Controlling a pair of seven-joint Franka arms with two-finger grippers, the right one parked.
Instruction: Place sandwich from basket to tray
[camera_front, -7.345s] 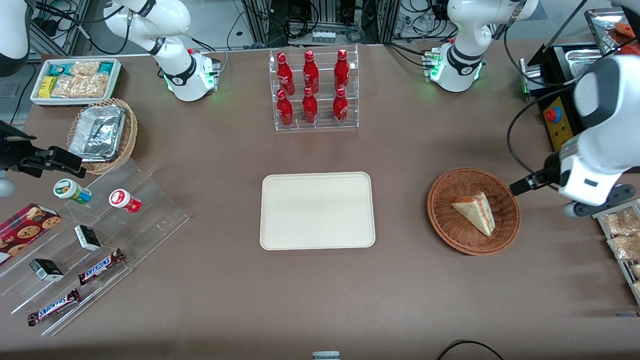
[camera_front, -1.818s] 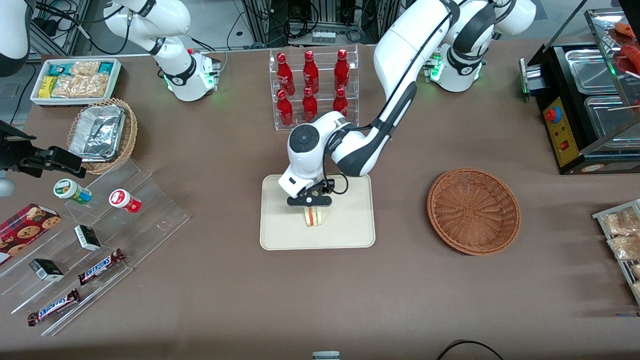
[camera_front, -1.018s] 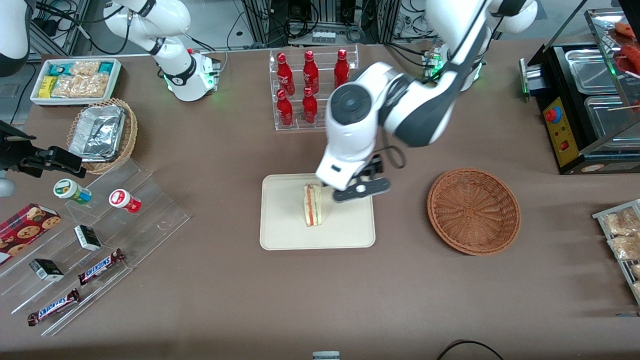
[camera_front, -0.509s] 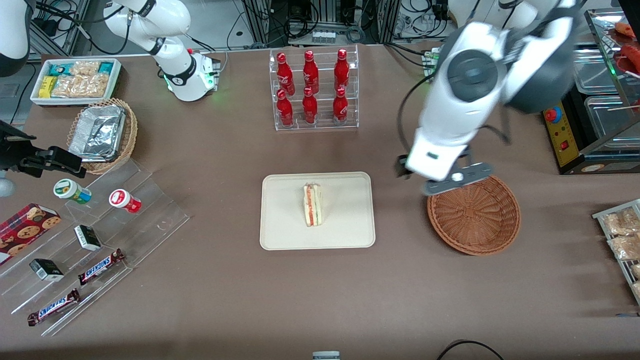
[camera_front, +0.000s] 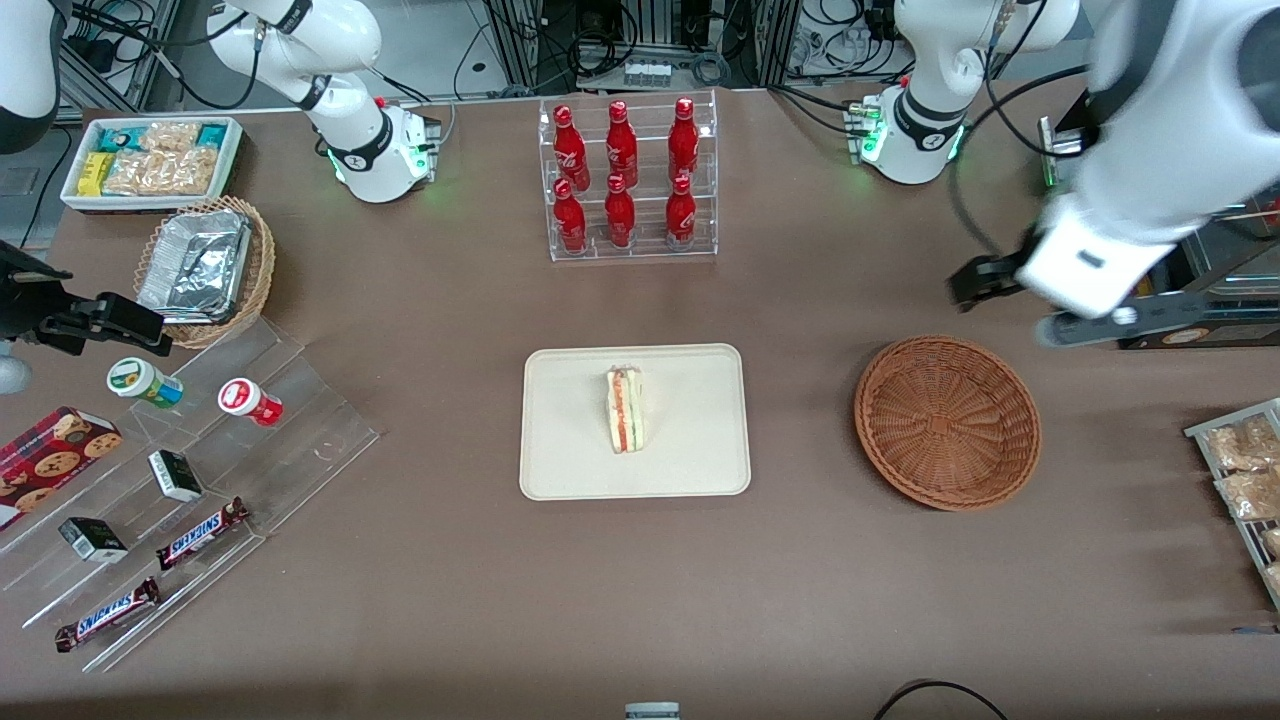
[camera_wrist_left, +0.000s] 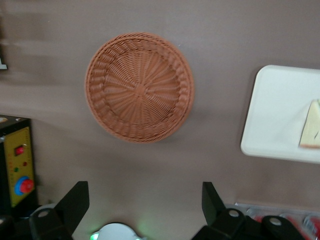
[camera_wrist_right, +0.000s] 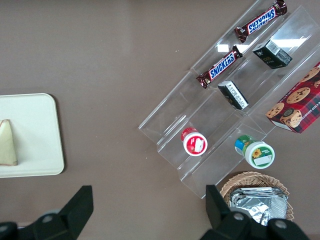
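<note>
The sandwich (camera_front: 626, 410) stands on its edge in the middle of the cream tray (camera_front: 690, 450), red and green filling facing up. The reddish-brown basket (camera_front: 947, 422) is empty, beside the tray toward the working arm's end. My left gripper (camera_front: 1110, 318) is open and empty, high above the table, farther from the front camera than the basket and near the black machine. The left wrist view shows my gripper (camera_wrist_left: 144, 200) with its fingers wide apart, the basket (camera_wrist_left: 139, 87), the tray (camera_wrist_left: 275, 115) and the sandwich (camera_wrist_left: 312, 131). The right wrist view shows the tray (camera_wrist_right: 35, 135) and the sandwich (camera_wrist_right: 7, 144).
A clear rack of red bottles (camera_front: 627, 180) stands farther back than the tray. A black machine with a red button (camera_front: 1115, 245) and trays of snacks (camera_front: 1245, 470) are at the working arm's end. A stepped clear stand (camera_front: 200, 470), foil-tray basket (camera_front: 205, 268) and white bin (camera_front: 152, 160) are at the parked arm's end.
My gripper let go of the sandwich on the tray, rose, and swung away over the basket toward the working arm's end. The sandwich has stayed put on the tray.
</note>
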